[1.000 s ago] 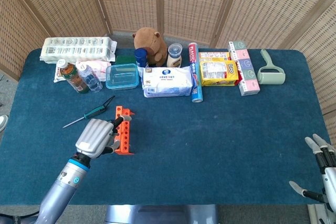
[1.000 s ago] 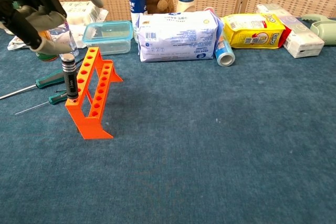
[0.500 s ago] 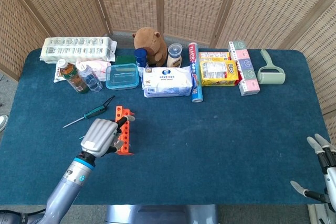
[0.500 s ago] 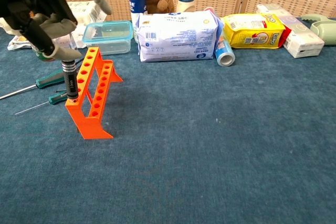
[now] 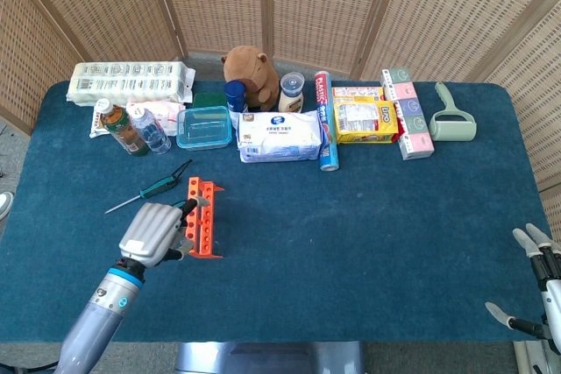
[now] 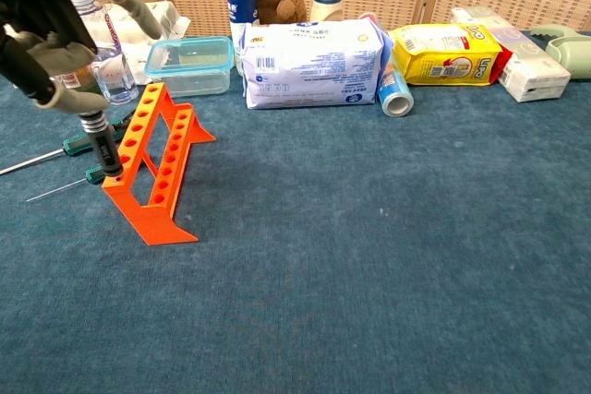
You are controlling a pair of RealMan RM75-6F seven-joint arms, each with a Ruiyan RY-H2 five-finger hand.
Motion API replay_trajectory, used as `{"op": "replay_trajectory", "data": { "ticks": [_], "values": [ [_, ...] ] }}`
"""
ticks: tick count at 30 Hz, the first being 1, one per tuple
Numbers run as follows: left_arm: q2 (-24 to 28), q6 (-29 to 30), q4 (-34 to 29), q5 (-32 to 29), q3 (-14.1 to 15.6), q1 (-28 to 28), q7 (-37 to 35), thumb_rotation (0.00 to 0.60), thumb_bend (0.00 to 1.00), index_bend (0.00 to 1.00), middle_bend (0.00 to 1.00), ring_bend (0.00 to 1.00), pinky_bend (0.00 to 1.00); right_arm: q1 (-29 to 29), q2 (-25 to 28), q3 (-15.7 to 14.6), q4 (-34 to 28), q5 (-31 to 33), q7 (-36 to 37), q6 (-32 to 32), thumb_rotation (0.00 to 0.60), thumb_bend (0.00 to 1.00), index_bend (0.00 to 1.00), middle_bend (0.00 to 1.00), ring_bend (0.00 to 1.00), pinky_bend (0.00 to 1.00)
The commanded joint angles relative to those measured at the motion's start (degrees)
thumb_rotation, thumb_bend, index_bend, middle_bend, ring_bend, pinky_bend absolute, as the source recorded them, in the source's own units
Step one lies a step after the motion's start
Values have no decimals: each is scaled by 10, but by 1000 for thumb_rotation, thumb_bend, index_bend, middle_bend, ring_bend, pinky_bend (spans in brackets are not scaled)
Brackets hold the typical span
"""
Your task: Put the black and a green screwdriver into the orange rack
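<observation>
Black screwdriver (image 6: 100, 143) is seated in an end hole of the orange rack (image 6: 155, 171), but it leans and the rack is tipped toward it, far foot lifted. Left hand (image 6: 51, 29) is clamped on the handle top. Right hand (image 5: 536, 291) is idle at the bench (image 5: 368, 234) edge, fingers apart. Green screwdriver (image 5: 149, 192) lies flat beside the rack. Judged next: release, let the rack settle, then green is picked.

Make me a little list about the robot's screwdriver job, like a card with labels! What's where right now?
orange rack: tilted on the blue table
black screwdriver: in a rack hole, leaning left
left hand: on the black screwdriver's top
green screwdrivers: lying on the table, left of the rack
right hand: open, at the table's right edge
</observation>
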Motion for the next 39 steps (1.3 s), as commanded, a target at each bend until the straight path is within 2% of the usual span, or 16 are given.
{"op": "replay_trajectory", "data": {
  "ticks": [1,19,26,31,39],
  "values": [
    [8,6,-8,3,2,3,2,600,268,234,876,787,849,0,0,0,0,0,-1,0,600,33,0,0,9,0],
    [27,-1,-7,37,1,14,-33,600,269,234,876,787,849,-1,0,0,1,0,1,1,600,34,0,0,9,0],
    [62,3,-5,74,10,36,-63,600,268,235,832,743,849,-2,1,-1,2,-2,4,3,600,34,0,0,9,0],
    [87,-1,36,69,6,49,-102,600,268,234,807,725,848,-2,0,-2,2,-4,1,2,600,34,0,0,9,0],
    [76,-57,163,-10,-33,37,-182,600,268,234,807,724,849,1,-4,-2,-1,-2,-12,-7,600,34,0,0,9,0]
  ]
}}
